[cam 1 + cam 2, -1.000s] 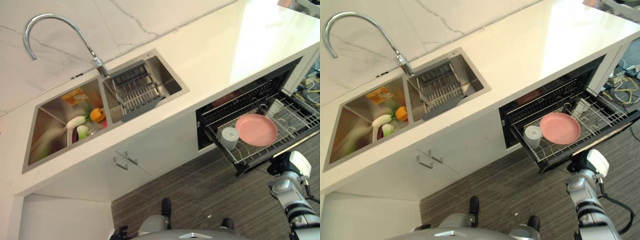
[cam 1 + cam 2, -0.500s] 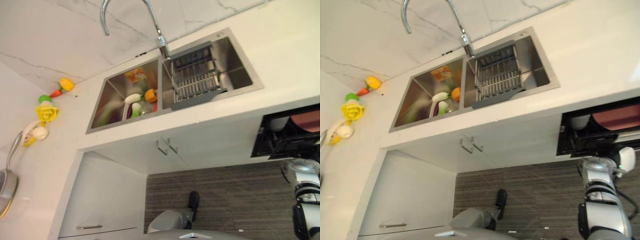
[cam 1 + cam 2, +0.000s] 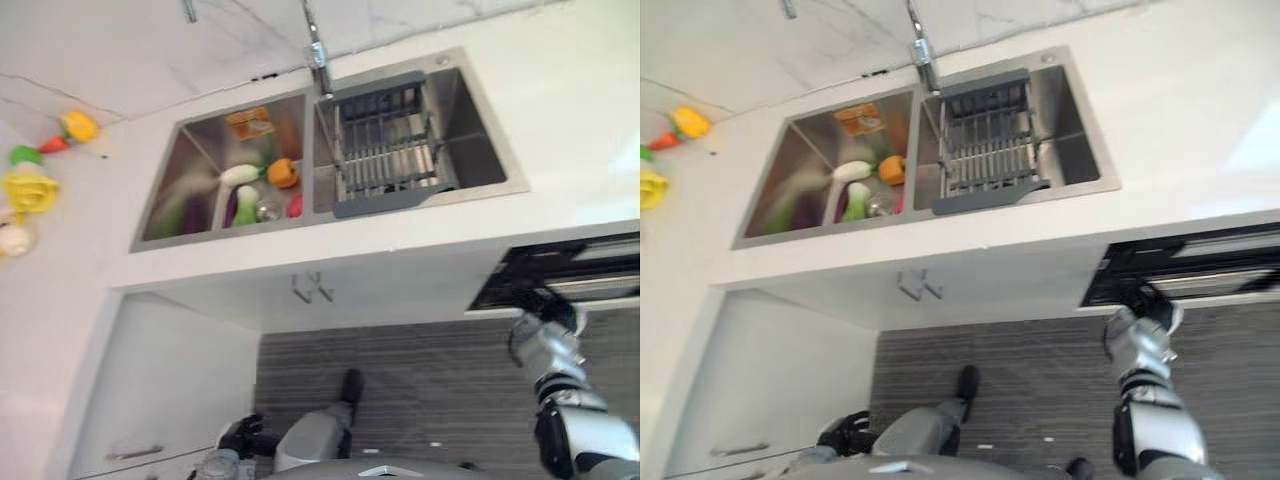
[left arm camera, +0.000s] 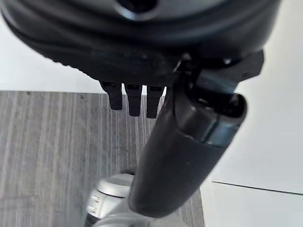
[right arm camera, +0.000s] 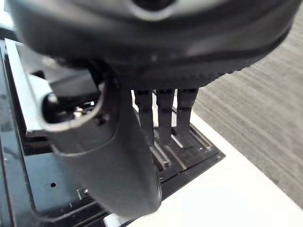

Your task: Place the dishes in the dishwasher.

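The right hand (image 5: 142, 118) has its fingers mostly curled against the front edge of the dishwasher rack (image 3: 1200, 272) — holding nothing, and the rack looks nearly pushed in under the counter (image 3: 1200, 130) at the right. By my reading, the closing step is in hand; next comes a steady push until the rack seats. The left hand (image 4: 184, 142) hangs low over the floor (image 4: 47, 142), fingers straight, empty. Dishes inside the dishwasher are hidden; toy vegetables (image 3: 255, 185) lie in the left sink basin (image 3: 180, 170), beside the drainer basket (image 3: 385, 145).
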Robot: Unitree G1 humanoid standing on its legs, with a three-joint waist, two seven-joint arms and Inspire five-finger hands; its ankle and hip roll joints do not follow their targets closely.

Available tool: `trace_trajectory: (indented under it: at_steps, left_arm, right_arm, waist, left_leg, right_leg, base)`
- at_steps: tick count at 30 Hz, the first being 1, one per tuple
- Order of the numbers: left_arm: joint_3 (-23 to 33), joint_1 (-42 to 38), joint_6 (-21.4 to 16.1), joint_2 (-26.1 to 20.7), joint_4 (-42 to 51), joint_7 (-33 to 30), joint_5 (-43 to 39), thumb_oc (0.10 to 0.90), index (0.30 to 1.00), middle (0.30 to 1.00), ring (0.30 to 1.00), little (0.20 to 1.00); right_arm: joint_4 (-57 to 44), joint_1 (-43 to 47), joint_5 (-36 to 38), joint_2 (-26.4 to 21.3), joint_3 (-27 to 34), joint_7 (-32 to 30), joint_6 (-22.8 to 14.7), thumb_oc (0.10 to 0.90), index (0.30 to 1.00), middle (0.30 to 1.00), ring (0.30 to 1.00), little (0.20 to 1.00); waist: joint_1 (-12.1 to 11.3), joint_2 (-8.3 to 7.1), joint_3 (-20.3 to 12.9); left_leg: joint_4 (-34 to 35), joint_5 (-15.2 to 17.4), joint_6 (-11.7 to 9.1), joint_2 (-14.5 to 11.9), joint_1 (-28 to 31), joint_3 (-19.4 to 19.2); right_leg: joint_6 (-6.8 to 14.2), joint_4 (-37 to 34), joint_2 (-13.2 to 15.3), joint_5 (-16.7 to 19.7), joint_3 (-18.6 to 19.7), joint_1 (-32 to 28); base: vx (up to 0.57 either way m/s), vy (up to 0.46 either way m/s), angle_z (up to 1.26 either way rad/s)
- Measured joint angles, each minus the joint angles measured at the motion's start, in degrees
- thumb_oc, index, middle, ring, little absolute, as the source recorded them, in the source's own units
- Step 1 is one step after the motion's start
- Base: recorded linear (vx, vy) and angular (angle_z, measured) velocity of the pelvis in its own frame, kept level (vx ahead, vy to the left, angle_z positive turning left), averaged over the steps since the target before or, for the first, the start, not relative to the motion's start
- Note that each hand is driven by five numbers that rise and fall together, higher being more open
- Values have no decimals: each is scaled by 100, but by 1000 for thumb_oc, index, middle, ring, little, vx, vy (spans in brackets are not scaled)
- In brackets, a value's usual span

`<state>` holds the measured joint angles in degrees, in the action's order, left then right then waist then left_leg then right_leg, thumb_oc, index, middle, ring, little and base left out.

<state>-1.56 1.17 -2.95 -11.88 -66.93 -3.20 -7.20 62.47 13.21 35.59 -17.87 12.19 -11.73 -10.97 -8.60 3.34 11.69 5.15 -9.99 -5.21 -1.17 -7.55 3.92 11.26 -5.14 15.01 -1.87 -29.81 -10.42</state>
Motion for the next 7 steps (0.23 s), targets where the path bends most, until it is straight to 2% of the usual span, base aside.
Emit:
trace_trajectory:
  at_steps: [1,3,5,7]
  left_arm:
    - [60,-59,13,-94,-87,4,1,800,900,900,900,900]
    - [61,-104,75,-176,-149,73,1,800,900,900,900,900]
    - [57,-100,60,-200,-228,76,4,800,900,900,900,900]
    - [63,-93,68,-220,-353,61,2,800,900,900,900,900]
  right_arm:
    - [389,-236,-20,150,3,67,166,800,900,900,900,900]
    - [856,-995,-335,296,2,93,376,800,900,900,900,900]
    - [1231,-1491,-640,187,22,103,668,800,900,900,900,900]
    - [1367,-1869,-704,104,60,-3,785,800,900,900,900,900]
  waist:
    - [77,-233,-45]
    - [253,-486,-110]
    - [443,-558,-134]
    - [689,-541,-140]
  left_leg:
    - [-1,46,-29,-70,35,-156]
    - [2,83,-52,-92,127,-224]
    - [2,103,-60,-135,252,-416]
    - [2,108,-69,-209,358,-559]
  right_leg:
    - [-22,-16,-63,14,171,65]
    - [-41,-22,-80,4,251,7]
    - [-39,-32,-79,17,492,14]
    - [-52,-49,-108,34,672,4]
  base:
    - [91,-49,-75]
    - [61,-22,-41]
    - [52,-14,-53]
    - [25,-6,-48]
